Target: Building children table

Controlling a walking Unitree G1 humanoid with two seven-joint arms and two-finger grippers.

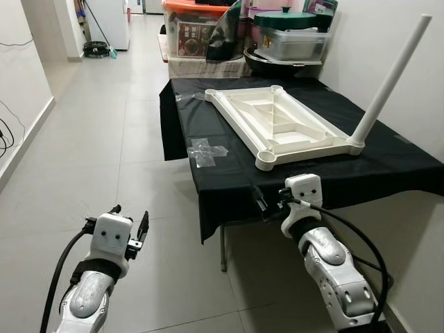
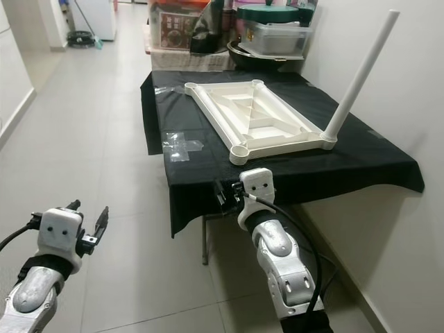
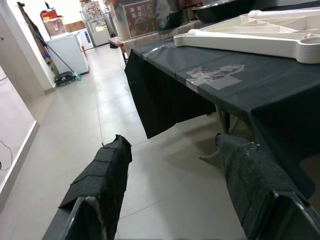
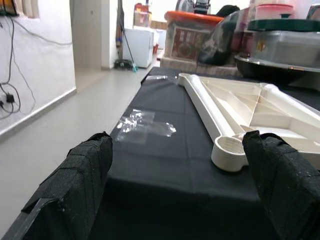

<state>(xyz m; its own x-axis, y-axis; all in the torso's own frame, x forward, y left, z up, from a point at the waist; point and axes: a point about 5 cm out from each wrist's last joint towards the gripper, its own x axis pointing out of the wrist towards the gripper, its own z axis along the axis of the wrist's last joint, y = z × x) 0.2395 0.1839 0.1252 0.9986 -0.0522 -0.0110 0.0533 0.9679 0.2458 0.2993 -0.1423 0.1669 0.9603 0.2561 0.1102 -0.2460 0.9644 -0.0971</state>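
Left claw hangs low over the floor, off the worktop's left edge, fingers apart, holding nothing; looks parked while the other arm works. Worktop is draped in a black cloth, likely to protect the plastic parts and keep them easy to see. Clear plastic tape is stuck flat on the cloth near the left edge, apart from the parts; probably holding the cloth down. The white tabletop lies upside down in the middle of the worktop, ribbed underside up, so its corner sockets face up to take legs. Near-corner socket is empty, just ahead of the right claw. The two far corner sockets also look empty. One white leg already stands in the near right corner socket, leaning up and to the right toward the wall. So the build seems about a quarter done, three legs to go, and two loose legs lie in the upturned tabletop. Right claw is at the worktop's front edge, about level with the cloth, fingers wide apart and empty, pointing at the empty near socket in the right wrist view. Bins and a pan are stacked behind the far end.
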